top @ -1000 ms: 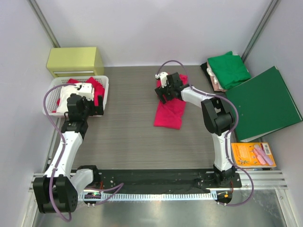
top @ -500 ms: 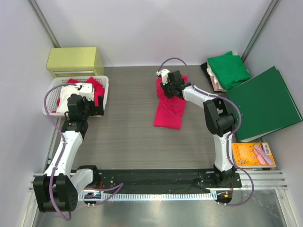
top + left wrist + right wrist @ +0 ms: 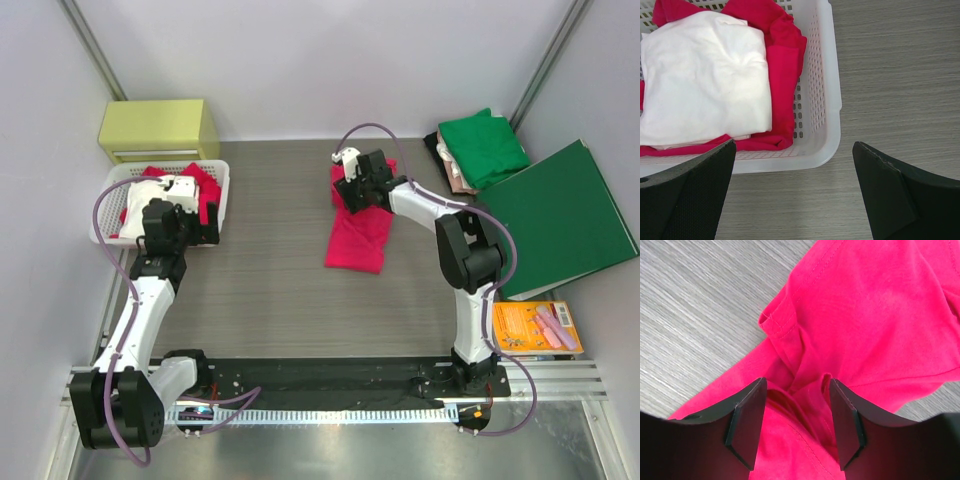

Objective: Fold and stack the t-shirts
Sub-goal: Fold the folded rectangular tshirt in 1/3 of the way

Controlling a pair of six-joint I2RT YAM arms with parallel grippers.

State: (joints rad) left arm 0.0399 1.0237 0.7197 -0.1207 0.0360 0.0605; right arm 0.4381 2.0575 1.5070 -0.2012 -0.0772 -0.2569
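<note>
Here the left end effector (image 3: 794,150) gapes wide, the right end effector (image 3: 797,385) half-open astride the pinkish-red t-shirt (image 3: 880,315).

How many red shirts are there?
2. One bright pinkish-red cloth t-shirt lies on the grey table under the right claw. A second red shirt sits in the white plastic basket, beneath a folded white cloth. More may hide underneath.
</note>
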